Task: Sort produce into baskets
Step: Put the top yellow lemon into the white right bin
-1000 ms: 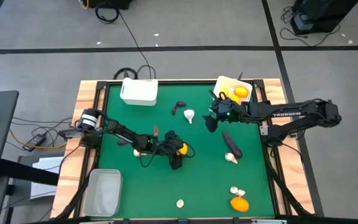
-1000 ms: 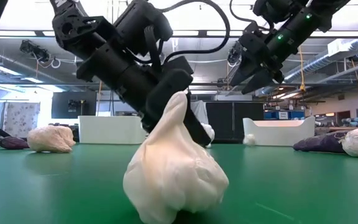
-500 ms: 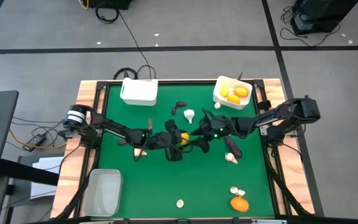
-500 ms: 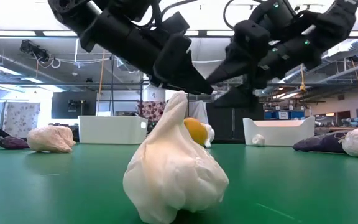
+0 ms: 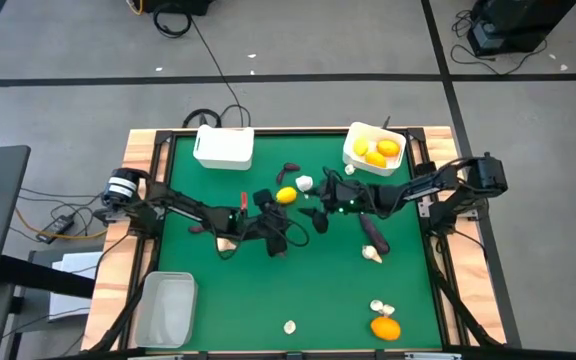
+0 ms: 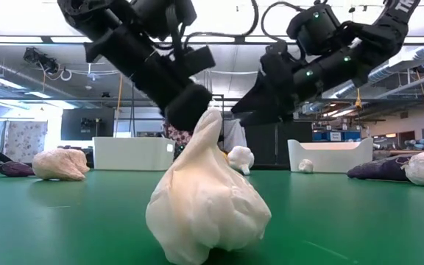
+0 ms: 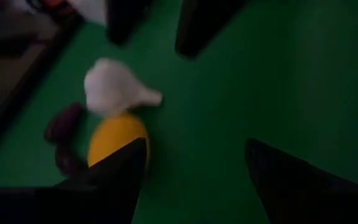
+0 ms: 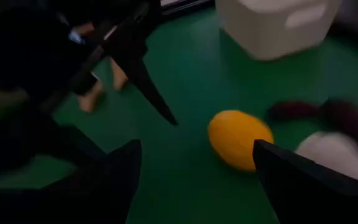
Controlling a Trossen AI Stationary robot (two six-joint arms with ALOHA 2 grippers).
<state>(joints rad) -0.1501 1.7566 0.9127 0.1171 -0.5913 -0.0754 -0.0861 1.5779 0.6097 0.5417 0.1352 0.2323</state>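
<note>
High view shows both grippers meeting mid-table around a yellow citrus (image 5: pixel 286 195). The left gripper (image 5: pixel 268 200) is spread open and empty, the fruit free on the green mat just ahead of its fingers, beside a garlic bulb (image 5: pixel 305 183). The right gripper (image 5: pixel 315 212) is fully spread, empty, the citrus just ahead of it. The step looks like a handover; next, the right must close on the fruit. Half a second ago the citrus sat nearer the left fingers.
</note>
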